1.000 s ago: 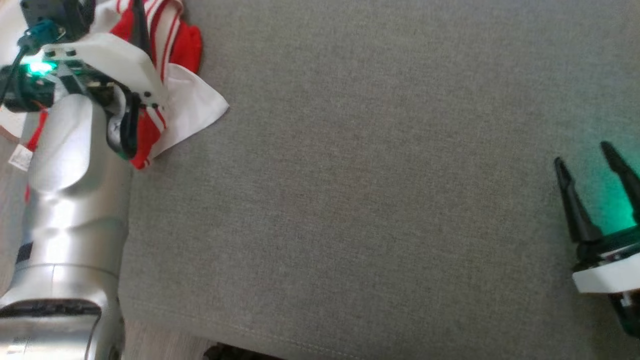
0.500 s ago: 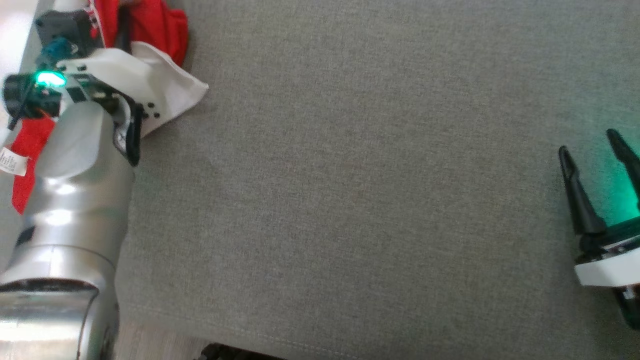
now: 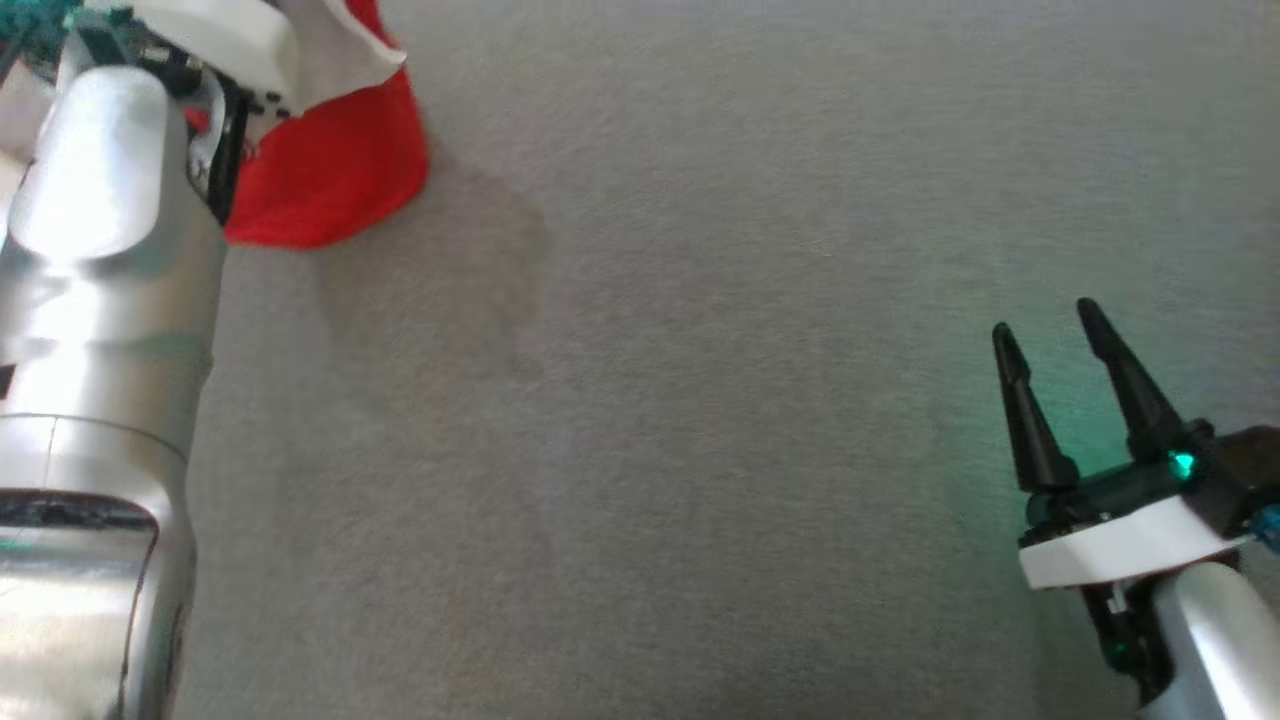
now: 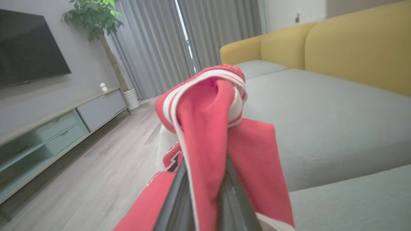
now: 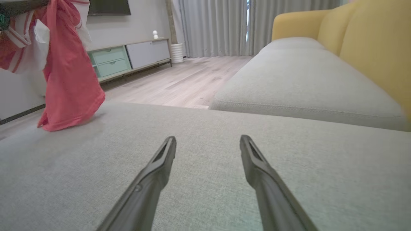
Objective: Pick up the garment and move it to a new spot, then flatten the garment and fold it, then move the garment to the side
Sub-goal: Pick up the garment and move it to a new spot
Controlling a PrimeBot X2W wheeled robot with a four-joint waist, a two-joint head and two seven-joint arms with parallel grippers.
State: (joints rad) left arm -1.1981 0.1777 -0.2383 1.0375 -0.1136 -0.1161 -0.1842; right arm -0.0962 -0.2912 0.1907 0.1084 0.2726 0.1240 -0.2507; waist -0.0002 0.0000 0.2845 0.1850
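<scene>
Hanging from the clenched left tool, the red-and-white garment droops in a bunched wad over the left corner of the grey sofa cushion. Its red lower edge is close to the fabric; whether it touches cannot be told. The right tool waits released, fingers spread and holding nothing, low over the cushion's right side and well apart from the cloth.

The likeliest trouble lies in the grip itself. The two dark fingers pinch only a narrow gathered fold, with most of the garment's weight hanging below and to one side. A quick swing toward the middle of the cushion could let the cloth slide out. Although the garment sits at the cushion's edge, next to the wooden floor, a slip here would probably drop it onto the sofa rather than off it.

A second risk is dragging. If the arm travels too low, the trailing edge may catch on the textured upholstery and twist the garment further, leaving more to flatten.

In the head view the silver left forearm covers part of the cloth, so a loosening hold might go unnoticed there. Laid down as it hangs, the garment would likely land crumpled, sleeves tucked under.
</scene>
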